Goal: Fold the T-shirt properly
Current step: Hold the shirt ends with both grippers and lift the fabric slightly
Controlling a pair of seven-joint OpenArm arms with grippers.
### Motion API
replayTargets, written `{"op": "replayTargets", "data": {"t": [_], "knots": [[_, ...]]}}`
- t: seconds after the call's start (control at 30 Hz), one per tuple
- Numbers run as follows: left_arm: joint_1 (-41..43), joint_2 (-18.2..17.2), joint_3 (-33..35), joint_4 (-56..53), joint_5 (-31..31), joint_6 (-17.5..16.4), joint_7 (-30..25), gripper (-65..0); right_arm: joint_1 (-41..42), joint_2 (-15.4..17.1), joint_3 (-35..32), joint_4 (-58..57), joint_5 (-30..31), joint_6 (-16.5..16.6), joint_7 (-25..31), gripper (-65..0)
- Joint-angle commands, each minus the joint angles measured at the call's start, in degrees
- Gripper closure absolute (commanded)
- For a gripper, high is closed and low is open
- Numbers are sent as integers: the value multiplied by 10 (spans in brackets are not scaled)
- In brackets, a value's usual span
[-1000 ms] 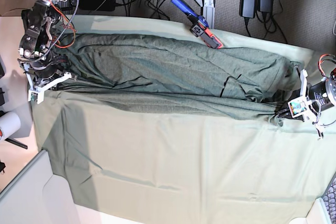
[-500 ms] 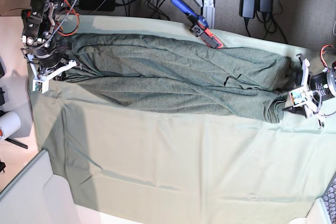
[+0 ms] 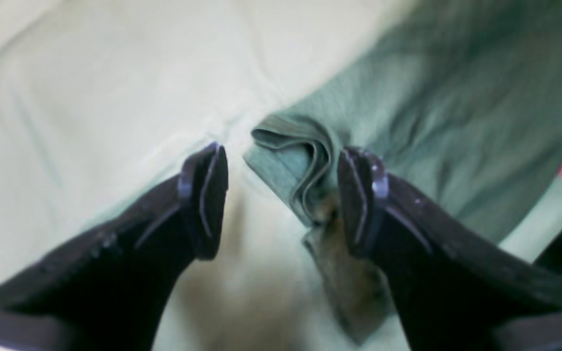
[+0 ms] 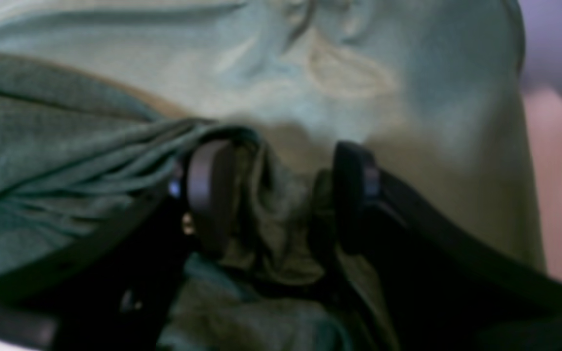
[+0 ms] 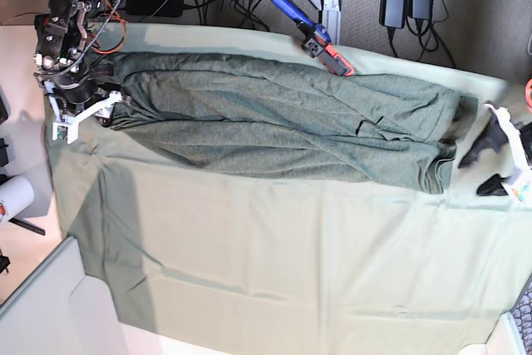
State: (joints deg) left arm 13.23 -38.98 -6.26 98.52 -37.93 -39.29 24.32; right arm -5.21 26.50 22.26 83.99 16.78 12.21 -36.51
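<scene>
T-shirt [image 5: 283, 126] lies folded lengthwise; left claw [image 3: 281, 195] open, right claw [image 4: 276, 195] seemingly gaping.

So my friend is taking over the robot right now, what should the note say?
Left pincer: open, off the shirt, its folded corner just ahead of it.
Right pincer: open, with bunched shirt fabric between its fingers.
Shirt: folded lengthwise into a long band across the far side of the tablecloth.
Done: the lengthwise fold.
Left: fold the band across into a compact stack and smooth the wrinkles.
</scene>
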Motion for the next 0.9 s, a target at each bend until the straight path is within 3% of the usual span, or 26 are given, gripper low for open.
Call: {"op": "replayTargets", "data": {"t": [0.0,0.1,0.23,0.37,0.67,0.87], "knots": [[6,10,-26,6,-30,0,5,-393,6,12,7,8,5,-2,11,-323],[26,57,-70,-2,-73,21,17,-393,7,5,7,8,7,-2,11,-323],[34,115,-75,-43,-81,40,21,-393,7,-6,7,8,6,-2,8,-323],[15,151,-76,-115,-79,42,21,-393,7,-7,7,8,6,-2,8,-323],[1,158,-61,-163,-82,39,30,-393,7,-7,7,8,6,-2,4,-323],[0,161,-56,-146,-104,6,45,-393,7,-7,7,8,6,-2,4,-323]]}}
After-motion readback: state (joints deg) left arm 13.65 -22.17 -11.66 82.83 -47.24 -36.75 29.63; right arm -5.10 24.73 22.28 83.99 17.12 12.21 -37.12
